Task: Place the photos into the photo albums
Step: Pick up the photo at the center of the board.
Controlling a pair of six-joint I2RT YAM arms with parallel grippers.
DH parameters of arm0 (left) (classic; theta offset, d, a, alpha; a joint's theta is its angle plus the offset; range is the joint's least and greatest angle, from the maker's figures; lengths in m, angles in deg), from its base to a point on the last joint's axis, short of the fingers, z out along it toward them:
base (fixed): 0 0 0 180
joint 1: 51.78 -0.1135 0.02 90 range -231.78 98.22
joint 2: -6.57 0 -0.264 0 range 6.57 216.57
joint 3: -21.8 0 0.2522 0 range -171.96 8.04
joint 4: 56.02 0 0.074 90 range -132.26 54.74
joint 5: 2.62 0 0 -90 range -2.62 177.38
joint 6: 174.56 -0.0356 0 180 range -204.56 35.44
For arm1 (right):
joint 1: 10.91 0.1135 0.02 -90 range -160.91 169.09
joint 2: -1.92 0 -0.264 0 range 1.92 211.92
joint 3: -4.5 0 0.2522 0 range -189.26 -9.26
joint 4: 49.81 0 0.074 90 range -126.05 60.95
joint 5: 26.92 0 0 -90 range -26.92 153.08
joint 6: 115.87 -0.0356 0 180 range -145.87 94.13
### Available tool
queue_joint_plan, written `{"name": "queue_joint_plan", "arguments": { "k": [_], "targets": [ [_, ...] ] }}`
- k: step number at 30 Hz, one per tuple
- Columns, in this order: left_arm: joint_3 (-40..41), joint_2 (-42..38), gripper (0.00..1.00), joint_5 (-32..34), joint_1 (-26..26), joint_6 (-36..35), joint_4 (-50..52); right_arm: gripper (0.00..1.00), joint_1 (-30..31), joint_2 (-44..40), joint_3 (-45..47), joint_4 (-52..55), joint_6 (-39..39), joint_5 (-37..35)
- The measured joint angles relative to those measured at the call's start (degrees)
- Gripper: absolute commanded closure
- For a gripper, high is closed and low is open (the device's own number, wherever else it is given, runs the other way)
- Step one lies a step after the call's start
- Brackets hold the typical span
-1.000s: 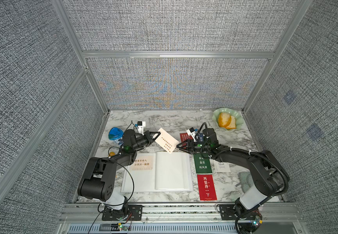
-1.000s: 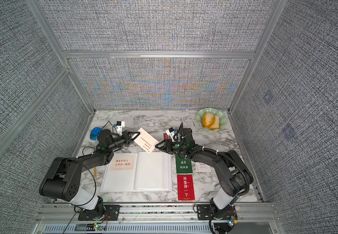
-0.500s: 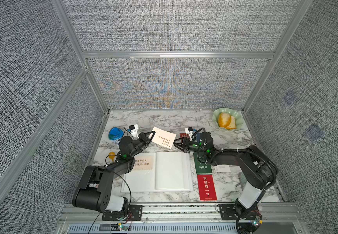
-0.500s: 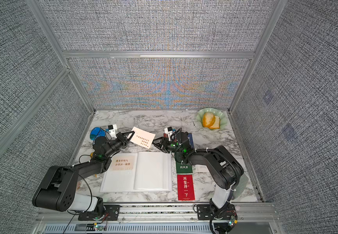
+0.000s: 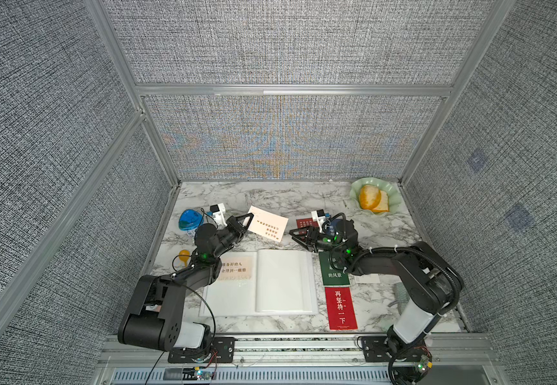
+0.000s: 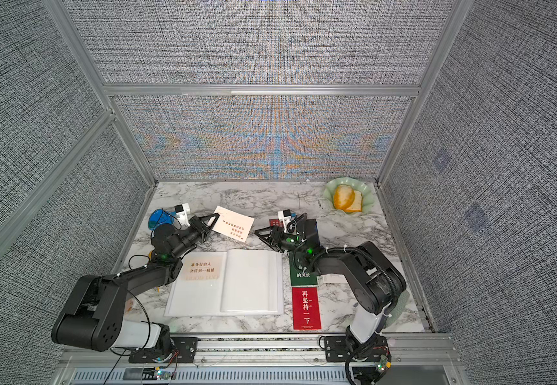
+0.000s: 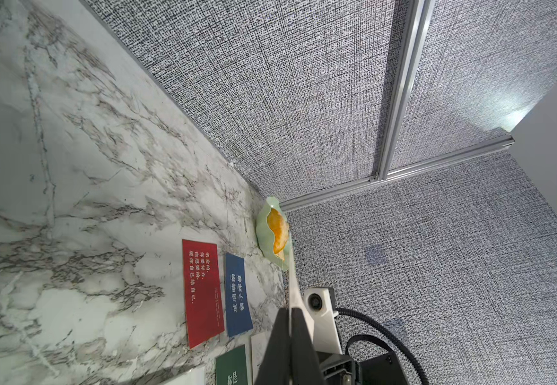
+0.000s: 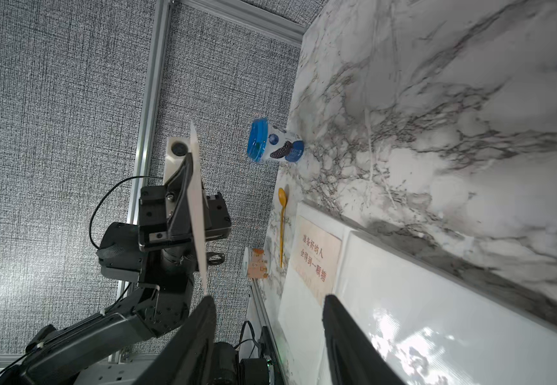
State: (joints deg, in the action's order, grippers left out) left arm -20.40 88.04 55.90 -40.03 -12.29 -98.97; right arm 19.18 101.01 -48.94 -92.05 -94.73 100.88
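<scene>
A card [image 5: 268, 227] is pinched by the left gripper [image 5: 249, 220], aloft behind the open album [image 5: 283, 286]. Its long axis is aimed at the spread right gripper [image 5: 295, 237], seemingly not yet touching.

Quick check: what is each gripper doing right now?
Left gripper: shut on the cream card.
Right gripper: open, holding nothing.

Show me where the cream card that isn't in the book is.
In a top view the cream card is pinched at one edge by the left gripper, held above the marble table just behind the open album.
</scene>
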Motion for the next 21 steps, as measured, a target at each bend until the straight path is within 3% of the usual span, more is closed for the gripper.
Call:
{"name": "queue_joint_plan", "arguments": {
  "k": [14, 21],
  "targets": [
    [-0.17, 0.94, 1.0, -0.04, 0.0, 0.85, -0.22, 0.43, 3.48, 6.08, -9.6, -4.24, -2.1, 1.68],
    [0.61, 1.03, 1.0, -0.13, -0.02, 1.25, -0.22, 0.65, 3.76, 9.35, -14.27, -6.45, -4.74, 2.54]
  ]
}}
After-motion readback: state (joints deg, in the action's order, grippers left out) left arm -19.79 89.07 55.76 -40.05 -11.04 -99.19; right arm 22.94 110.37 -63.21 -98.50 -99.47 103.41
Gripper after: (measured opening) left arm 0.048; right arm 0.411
